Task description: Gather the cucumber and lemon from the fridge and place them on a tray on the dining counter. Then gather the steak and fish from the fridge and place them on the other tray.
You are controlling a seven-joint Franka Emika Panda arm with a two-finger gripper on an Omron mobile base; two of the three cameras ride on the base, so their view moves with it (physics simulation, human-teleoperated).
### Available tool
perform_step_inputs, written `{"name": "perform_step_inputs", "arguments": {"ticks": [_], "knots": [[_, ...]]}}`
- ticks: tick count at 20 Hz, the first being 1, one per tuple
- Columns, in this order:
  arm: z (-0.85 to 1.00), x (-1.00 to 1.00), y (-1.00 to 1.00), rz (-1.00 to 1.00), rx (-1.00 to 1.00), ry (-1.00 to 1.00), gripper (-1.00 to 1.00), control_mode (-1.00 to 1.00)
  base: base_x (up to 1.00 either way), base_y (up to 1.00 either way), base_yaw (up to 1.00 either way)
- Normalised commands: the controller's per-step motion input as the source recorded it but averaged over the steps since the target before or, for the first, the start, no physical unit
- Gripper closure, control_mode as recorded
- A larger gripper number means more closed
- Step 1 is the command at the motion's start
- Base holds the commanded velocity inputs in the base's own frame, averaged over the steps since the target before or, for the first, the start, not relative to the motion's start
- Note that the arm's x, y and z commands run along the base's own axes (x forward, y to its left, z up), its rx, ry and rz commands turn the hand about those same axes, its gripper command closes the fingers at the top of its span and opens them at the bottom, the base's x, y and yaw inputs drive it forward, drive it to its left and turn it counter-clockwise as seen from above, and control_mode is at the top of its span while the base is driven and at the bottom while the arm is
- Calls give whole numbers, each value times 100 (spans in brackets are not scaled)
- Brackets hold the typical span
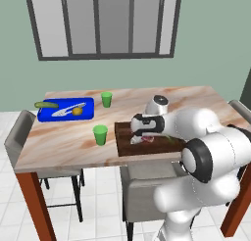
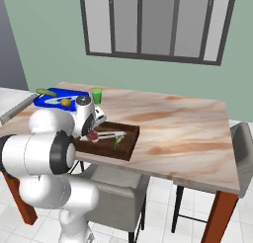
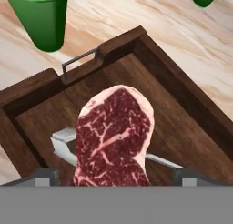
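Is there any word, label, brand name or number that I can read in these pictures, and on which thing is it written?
None: no text is readable anywhere.
The steak, wooden tray, blue tray and green cups carry no writing, label or number.

2 green cups (image 1: 100, 134) (image 1: 106, 99) on the counter, grey chairs (image 1: 147, 193) beside it

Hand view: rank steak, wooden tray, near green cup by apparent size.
1. wooden tray, spans most of the frame.
2. steak, lying in the tray.
3. near green cup, cut off by the frame edge, and its different distance from the camera makes true size unsure.
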Motion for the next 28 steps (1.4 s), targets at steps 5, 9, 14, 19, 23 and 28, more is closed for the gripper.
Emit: {"name": "perform_step_inputs", "arguments": {"ticks": [5,9,14,19,23,28], "knots": [[35,-32,-16,0,0,-8,-100,-100,0,0,0],[53,-32,-16,2,0,-6,-100,-100,0,0,0],[61,-41,-11,0,0,-5,-100,-100,0,0,0],[73,-49,-13,0,0,-1,-100,-100,0,0,0],[75,-59,-16,0,0,0,-100,-100,0,0,0],[72,-72,-18,-1,0,0,-100,-100,0,0,0]]}}
